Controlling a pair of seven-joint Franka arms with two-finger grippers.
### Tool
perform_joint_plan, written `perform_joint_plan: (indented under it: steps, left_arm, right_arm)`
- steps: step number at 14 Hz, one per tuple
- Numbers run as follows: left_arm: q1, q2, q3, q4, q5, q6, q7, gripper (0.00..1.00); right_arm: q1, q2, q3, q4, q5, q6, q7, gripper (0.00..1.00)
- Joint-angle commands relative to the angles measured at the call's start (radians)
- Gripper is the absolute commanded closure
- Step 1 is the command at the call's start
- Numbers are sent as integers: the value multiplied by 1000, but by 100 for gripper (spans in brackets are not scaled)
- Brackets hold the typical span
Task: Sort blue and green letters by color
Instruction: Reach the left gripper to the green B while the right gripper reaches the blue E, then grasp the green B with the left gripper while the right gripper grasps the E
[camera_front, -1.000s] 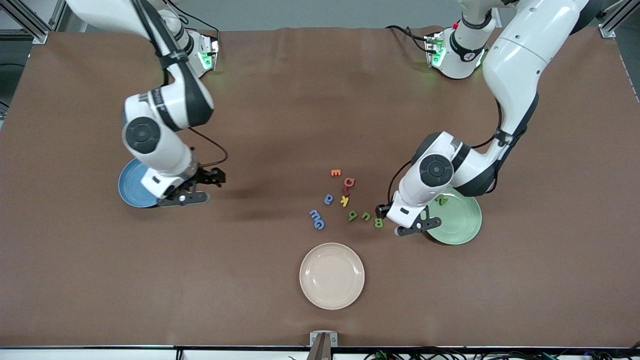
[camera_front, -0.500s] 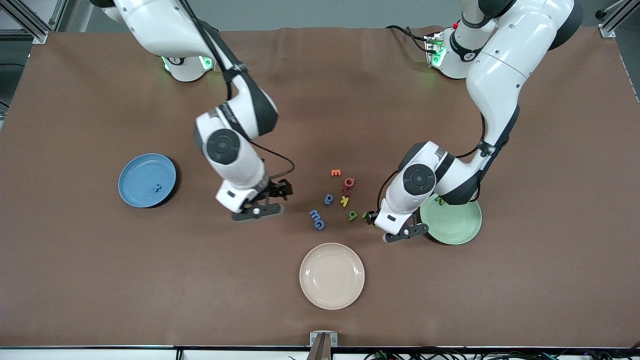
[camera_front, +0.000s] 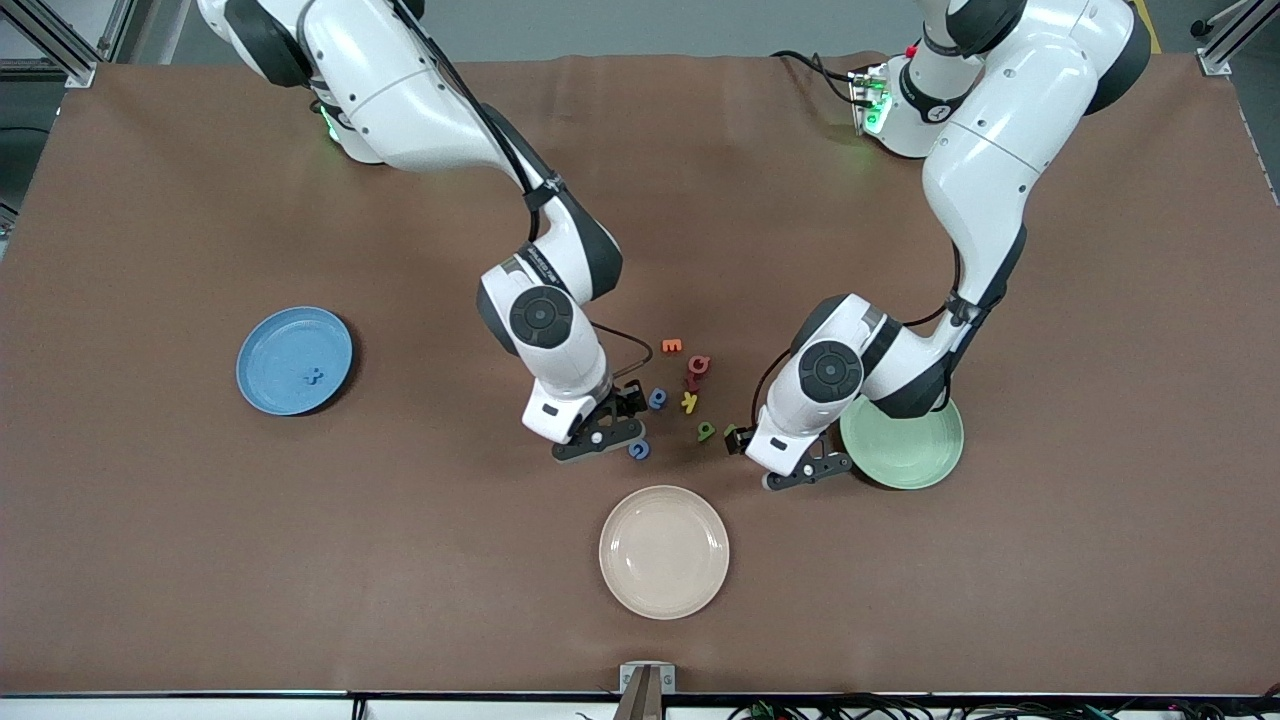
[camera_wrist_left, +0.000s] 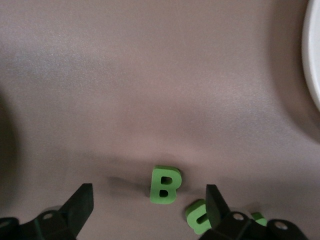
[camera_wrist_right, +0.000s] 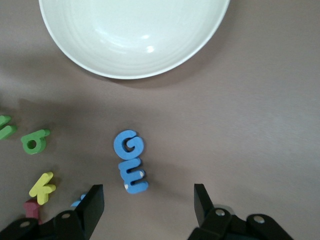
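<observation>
The left claw (camera_front: 745, 440) hangs low over the worktop (camera_front: 180, 520) beside the green plate (camera_front: 920, 450), its jaws spread wide and empty. The green B (camera_wrist_left: 164, 185) lies flat between them and the green u (camera_wrist_left: 197, 217) just beside one finger, so this looks like a lineup for the B. The right claw (camera_front: 625, 415) is low over the blue letters, jaws apart and gripping nothing. The blue G (camera_wrist_right: 129, 144) and blue E (camera_wrist_right: 133, 177) touch each other just ahead of its fingers, near the cream plate (camera_wrist_right: 135, 30). The blue plate (camera_front: 293, 360), well apart, already holds one blue letter (camera_front: 314, 377).
</observation>
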Motion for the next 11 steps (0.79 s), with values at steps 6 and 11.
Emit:
perform_joint_plan:
  steps: [6, 11]
  left_arm:
    - [-60, 28, 58, 47, 8, 6, -12, 9]
    - [-61, 30, 58, 46, 8, 6, -14, 32]
  right_arm:
    - [24, 77, -16, 68, -24, 6, 2, 26]
    - [43, 103, -18, 65, -23, 56, 25, 29]
